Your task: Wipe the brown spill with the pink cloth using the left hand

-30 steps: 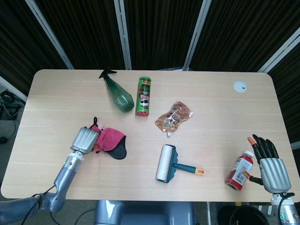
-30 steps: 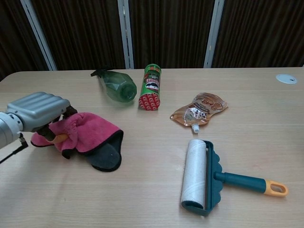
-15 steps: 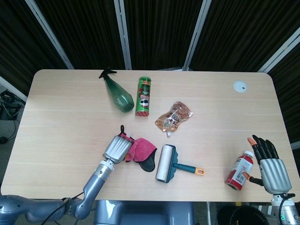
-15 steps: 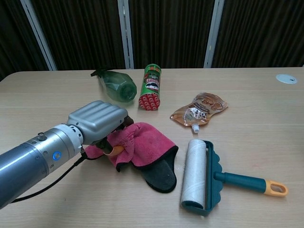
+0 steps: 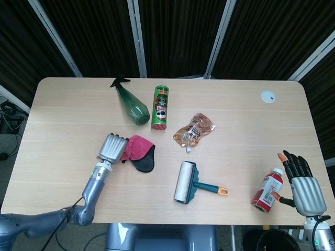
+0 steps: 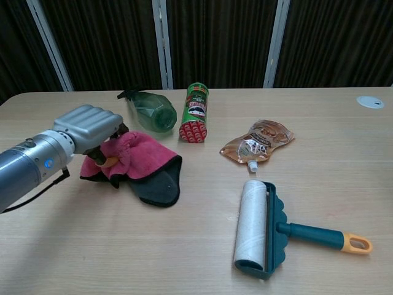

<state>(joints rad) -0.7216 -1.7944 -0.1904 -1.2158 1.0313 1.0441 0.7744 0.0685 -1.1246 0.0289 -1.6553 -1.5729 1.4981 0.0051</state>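
The pink cloth (image 5: 137,147) (image 6: 138,157) lies on the table (image 5: 68,115), long axis left to right, dark end toward the lint roller (image 5: 185,181). The left hand (image 5: 112,148) (image 6: 91,128) clutches its left end, knuckles up (right hand (image 5: 303,185) spread beside a bottle (image 5: 267,190)).

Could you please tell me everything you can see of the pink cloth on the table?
The pink cloth looks like soft, fuzzy fabric, bunched and folded rather than spread flat. A dark grey, rounded part sticks out from under it on the side toward the lint roller. It lies on the wooden table, in front of the green spray bottle. The left hand rests on its left end, fingers curled into the folds. No brown spill shows around it.
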